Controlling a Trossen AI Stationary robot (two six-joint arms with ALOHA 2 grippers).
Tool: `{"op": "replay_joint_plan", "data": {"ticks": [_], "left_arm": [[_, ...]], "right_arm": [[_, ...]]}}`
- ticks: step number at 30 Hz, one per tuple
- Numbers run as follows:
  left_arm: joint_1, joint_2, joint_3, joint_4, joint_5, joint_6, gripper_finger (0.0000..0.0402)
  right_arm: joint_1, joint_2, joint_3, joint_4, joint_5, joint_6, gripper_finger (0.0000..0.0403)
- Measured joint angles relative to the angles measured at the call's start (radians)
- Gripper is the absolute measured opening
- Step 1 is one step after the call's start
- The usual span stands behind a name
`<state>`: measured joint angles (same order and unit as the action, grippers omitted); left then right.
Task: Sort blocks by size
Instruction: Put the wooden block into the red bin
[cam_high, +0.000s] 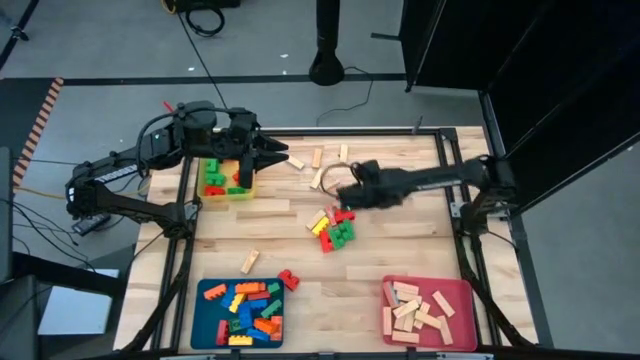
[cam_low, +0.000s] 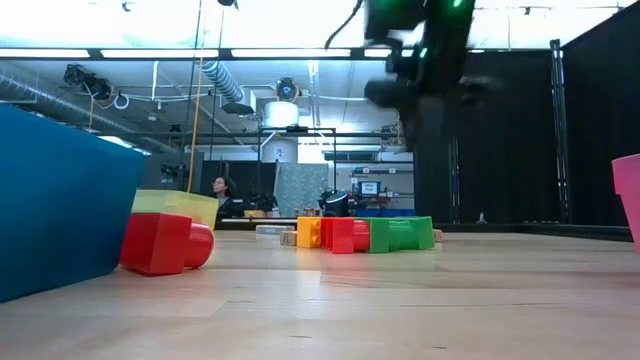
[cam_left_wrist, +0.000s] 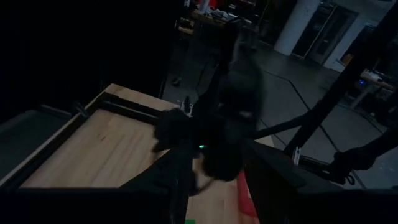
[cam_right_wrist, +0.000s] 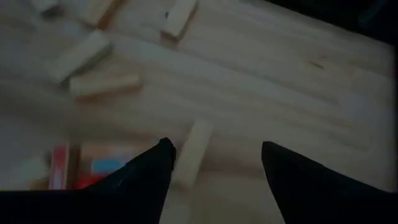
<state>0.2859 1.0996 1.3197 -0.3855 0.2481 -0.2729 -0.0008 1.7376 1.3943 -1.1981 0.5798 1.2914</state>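
from up top u see the whole bench (cam_high: 300, 225). the low cam sits down at bench height and gets a red block (cam_low: 165, 243) up close, a row of orange, red and green blocks (cam_low: 365, 234) further off, and a person far back in the room. it can't see inside any tray.

trays, seen from above: yellow tray (cam_high: 228, 190) at the far left corner has green and red blocks in it. blue tray (cam_high: 240, 312) at the near left is full of mixed color blocks, red, orange, yellow, green. pink tray (cam_high: 428, 312) at the near right holds only pale wood bars, all jumbled.

loose stuff on the bench: a small pile of red, green and yellow blocks (cam_high: 333, 228) in the middle, a red block (cam_high: 289, 280) just by the blue tray, one wood bar (cam_high: 250, 261) near it, and a few wood bars (cam_high: 318, 158) by the far edge.

left claw (cam_high: 268, 155) hangs over the yellow tray w/ something pale at its tip, can't tell if it's open or shut. its own cam is mostly dark, shows the other arm, part of the bench and the room behind.

right claw (cam_high: 337, 186) is just past the middle pile. its own cam shows what no other does: right claw (cam_right_wrist: 214, 155) fingers are spread apart, nothing held, w/ a wood bar (cam_right_wrist: 189, 155) lying on the bench beside one finger.
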Motion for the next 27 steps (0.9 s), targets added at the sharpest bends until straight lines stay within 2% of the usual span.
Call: {"op": "replay_joint_plan", "data": {"ticks": [3,7,14,16,19,22,26,27], "left_arm": [[0.0,0.0,0.0,0.0,-0.01,0.0,0.0145],[0.0,0.0,0.0,0.0,-0.015,-0.001,0.0145],[0.0,0.0,0.0,0.0,-0.045,0.011,0.0145],[0.0,0.0,0.0,0.0,-0.056,0.013,0.0145],[0.002,0.0,0.0,0.002,-0.067,0.013,0.0145],[0.002,0.0,0.0,0.009,-0.071,0.013,0.0145],[0.002,0.0,0.0,0.021,-0.08,0.029,0.0145],[0.002,0.0,0.0,0.023,-0.084,0.029,0.0145]], "right_arm": [[-0.086,0.04,-0.039,0.046,0.0,-0.048,0.0265],[-0.168,0.072,-0.121,0.171,-0.097,-0.086,0.0276],[-0.232,0.103,-0.3,0.47,-0.242,-0.087,0.0284],[-0.245,0.112,-0.336,0.528,-0.304,-0.087,0.028],[-0.248,0.114,-0.372,0.571,-0.336,-0.084,0.0269],[-0.238,0.117,-0.378,0.563,-0.32,-0.074,0.0231],[-0.233,0.117,-0.378,0.533,-0.334,-0.065,0.0125],[-0.229,0.117,-0.378,0.533,-0.339,-0.077,0.0115]]}}
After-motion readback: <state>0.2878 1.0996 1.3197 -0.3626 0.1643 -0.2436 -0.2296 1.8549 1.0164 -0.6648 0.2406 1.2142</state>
